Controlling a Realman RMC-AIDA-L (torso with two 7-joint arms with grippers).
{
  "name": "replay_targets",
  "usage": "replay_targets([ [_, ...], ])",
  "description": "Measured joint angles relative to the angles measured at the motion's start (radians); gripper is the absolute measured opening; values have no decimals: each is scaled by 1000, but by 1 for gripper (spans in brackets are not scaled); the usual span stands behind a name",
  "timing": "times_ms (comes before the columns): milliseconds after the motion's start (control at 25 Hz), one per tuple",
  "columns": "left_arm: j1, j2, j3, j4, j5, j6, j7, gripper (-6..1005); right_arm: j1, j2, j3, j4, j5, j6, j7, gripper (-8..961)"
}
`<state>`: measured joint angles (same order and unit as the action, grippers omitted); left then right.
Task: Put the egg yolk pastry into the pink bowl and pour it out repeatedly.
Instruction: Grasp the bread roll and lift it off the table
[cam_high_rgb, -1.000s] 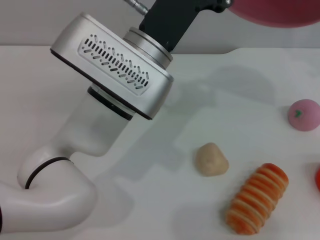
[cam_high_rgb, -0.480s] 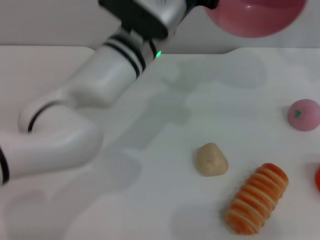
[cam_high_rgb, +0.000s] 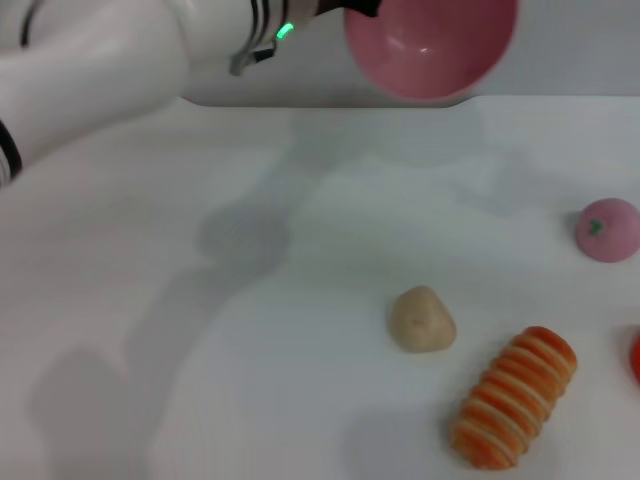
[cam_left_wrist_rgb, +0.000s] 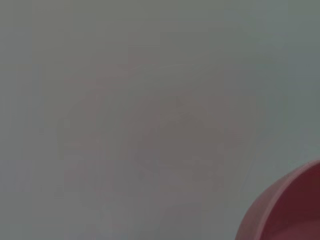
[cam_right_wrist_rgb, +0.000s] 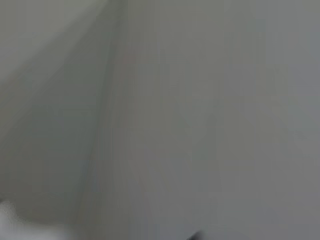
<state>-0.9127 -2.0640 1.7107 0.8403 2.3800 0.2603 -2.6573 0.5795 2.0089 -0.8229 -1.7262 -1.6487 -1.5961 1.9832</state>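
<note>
The left arm holds the bowl (cam_high_rgb: 430, 45) tipped, raised at the far side, gripper state not discernible, while the pastry (cam_high_rgb: 421, 319) rests on the surface (cam_high_rgb: 200, 300) directly near of the bowl, beside the striped roll (cam_high_rgb: 512, 397).

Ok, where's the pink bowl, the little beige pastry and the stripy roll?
pink bowl (cam_high_rgb: 430, 50), head view, on its inner wall.
egg yolk pastry (cam_high_rgb: 421, 319), head view, on its rounded top.
striped roll (cam_high_rgb: 513, 397), head view, on its middle stripes.
</note>
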Motion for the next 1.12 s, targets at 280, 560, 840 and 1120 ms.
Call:
replay_targets([
  [280,-32,8,-302,-19,7,300,128,41,59,-28,-91,-113,-174,-103,178,482],
  [560,-32,28,-405,-32,10,407,170,41,168,-44,-94,124,-372,-131,259,477],
  [840,-27,43,-416,-33,11,451,171,41,295,-25,-126,416,-655,-190,279,472],
  [1120,-27,48,-437,-35,32,488,160,41,313,1,-219,604,-737,-108,272,467],
])
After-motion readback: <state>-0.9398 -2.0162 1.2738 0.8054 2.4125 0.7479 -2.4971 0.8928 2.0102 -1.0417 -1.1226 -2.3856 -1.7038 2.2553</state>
